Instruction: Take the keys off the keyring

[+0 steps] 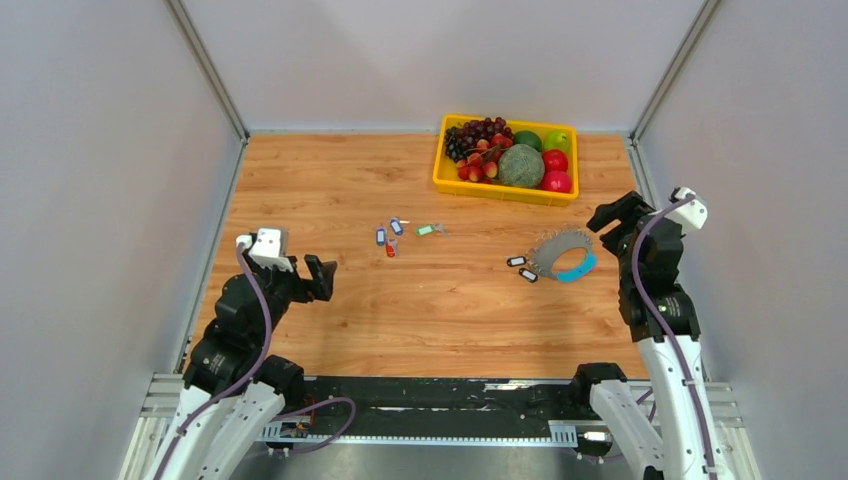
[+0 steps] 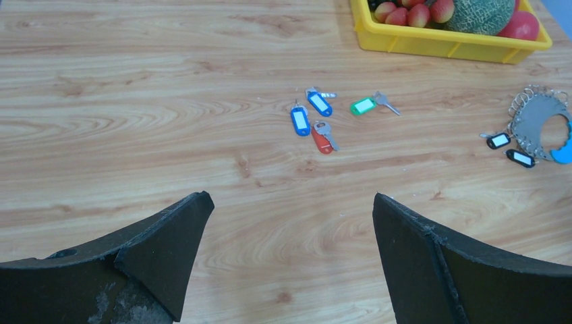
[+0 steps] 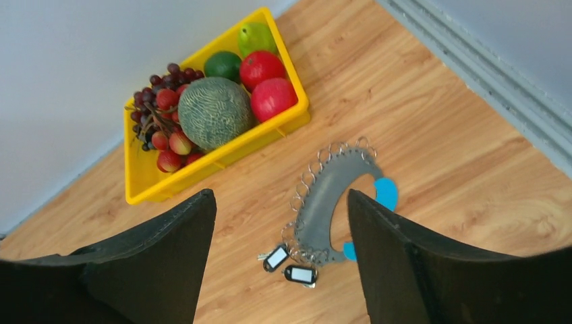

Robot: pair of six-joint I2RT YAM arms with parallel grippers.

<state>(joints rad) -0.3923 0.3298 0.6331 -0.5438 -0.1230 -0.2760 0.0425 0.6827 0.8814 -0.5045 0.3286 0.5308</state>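
The grey keyring (image 1: 549, 250) with a toothed rim and a light-blue section lies flat on the table at the right. Two black-tagged keys (image 1: 522, 268) still hang from its left end. It also shows in the right wrist view (image 3: 324, 202) with the black tags (image 3: 289, 266), and in the left wrist view (image 2: 529, 121). Two blue-tagged keys (image 1: 388, 232), a red one (image 1: 390, 249) and a green one (image 1: 426, 230) lie loose mid-table. My left gripper (image 1: 318, 280) is open and empty at the near left. My right gripper (image 1: 612, 222) is open and empty, above the table just right of the keyring.
A yellow tray (image 1: 500, 190) holding grapes, a melon (image 1: 521, 165) and other fruit stands at the back, just beyond the keyring. Grey walls close in the table on the left, right and back.
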